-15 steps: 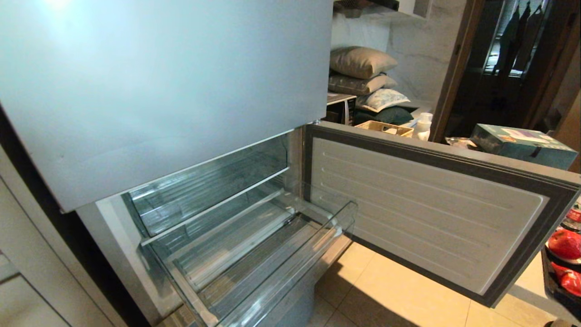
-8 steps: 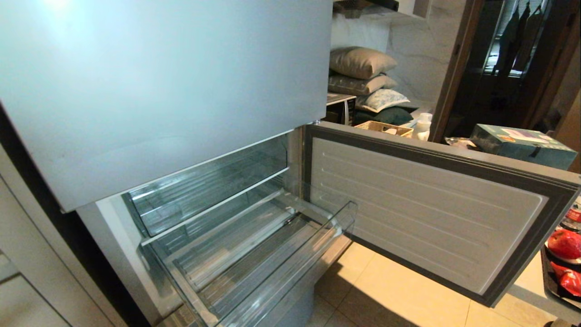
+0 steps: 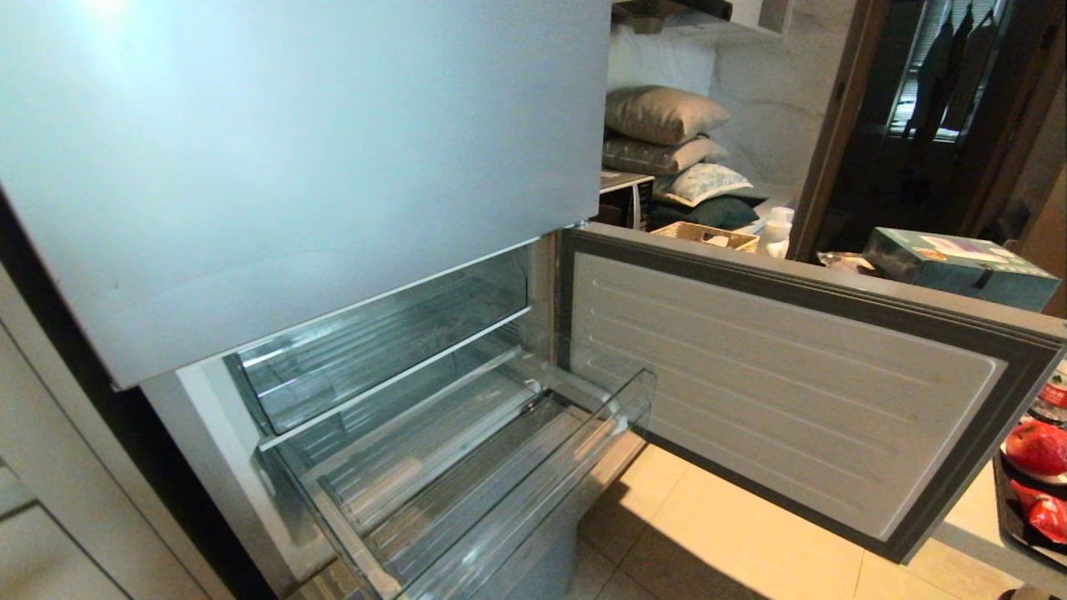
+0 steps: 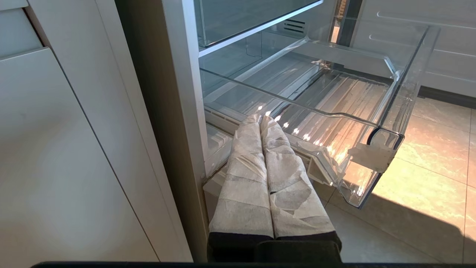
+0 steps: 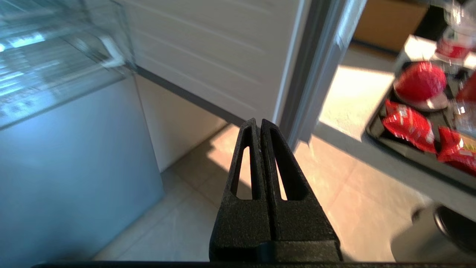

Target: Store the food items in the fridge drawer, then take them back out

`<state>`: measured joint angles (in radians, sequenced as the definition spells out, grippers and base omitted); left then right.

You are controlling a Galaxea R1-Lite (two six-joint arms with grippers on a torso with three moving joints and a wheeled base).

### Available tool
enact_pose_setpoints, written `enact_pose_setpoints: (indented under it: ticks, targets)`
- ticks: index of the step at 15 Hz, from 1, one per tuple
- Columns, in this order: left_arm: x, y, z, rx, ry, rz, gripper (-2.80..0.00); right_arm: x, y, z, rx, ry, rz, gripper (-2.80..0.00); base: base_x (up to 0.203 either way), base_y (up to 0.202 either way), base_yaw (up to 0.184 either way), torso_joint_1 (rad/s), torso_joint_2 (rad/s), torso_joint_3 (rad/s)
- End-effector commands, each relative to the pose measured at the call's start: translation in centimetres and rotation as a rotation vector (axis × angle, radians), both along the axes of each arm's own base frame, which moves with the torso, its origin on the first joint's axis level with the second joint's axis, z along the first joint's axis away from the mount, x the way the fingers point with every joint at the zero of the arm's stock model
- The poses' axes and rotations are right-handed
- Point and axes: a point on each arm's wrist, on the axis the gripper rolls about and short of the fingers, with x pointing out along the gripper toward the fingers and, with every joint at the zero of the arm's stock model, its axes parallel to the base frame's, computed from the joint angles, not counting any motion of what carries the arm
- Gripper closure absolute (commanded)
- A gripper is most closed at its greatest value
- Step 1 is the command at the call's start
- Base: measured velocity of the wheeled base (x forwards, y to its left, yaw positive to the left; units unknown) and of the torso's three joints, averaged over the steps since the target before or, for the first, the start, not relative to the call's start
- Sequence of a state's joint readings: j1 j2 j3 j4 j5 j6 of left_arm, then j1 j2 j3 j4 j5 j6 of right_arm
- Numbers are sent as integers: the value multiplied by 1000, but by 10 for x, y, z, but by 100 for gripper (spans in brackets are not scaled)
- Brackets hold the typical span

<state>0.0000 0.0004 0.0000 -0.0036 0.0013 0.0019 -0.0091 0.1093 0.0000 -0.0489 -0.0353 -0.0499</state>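
Note:
The fridge drawer (image 3: 533, 500) is pulled out of the lower fridge compartment, clear and ribbed, with nothing in it. My left gripper (image 4: 260, 119), wrapped in white tape, is shut and empty, low beside the drawer's (image 4: 334, 112) near side wall. A glossy red fruit (image 3: 1036, 446) rests on a pale dish on a dark tray at the far right. My right gripper (image 5: 259, 123) is shut and empty, held over the floor tiles between the drawer (image 5: 44, 82) and the red fruit (image 5: 420, 80). Neither arm shows in the head view.
The lower fridge door (image 3: 792, 392) hangs open to the right, between the drawer and the black tray (image 5: 375, 130). Red snack packets (image 5: 407, 124) lie on that tray. A clear compartment (image 3: 375, 333) sits above the drawer. A white cabinet (image 4: 74, 149) flanks the fridge on the left.

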Motion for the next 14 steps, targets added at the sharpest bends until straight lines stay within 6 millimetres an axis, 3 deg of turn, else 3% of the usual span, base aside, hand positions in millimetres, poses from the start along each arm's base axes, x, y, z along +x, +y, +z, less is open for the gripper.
enact_pose_setpoints:
  ticks: [1,8,14]
  targets:
    - [0,0,0,0,1,0,0,-9,0,-8,-6,-51,23,0,0,0,0,0,0,0]
    - [0,0,0,0,2,0,0,-9,0,-9,-3,-46,26,0,0,0,0,0,0,0]
    - [0,0,0,0,0,0,0,-9,0,-9,1,-47,26,0,0,-5,154,3,0,2]
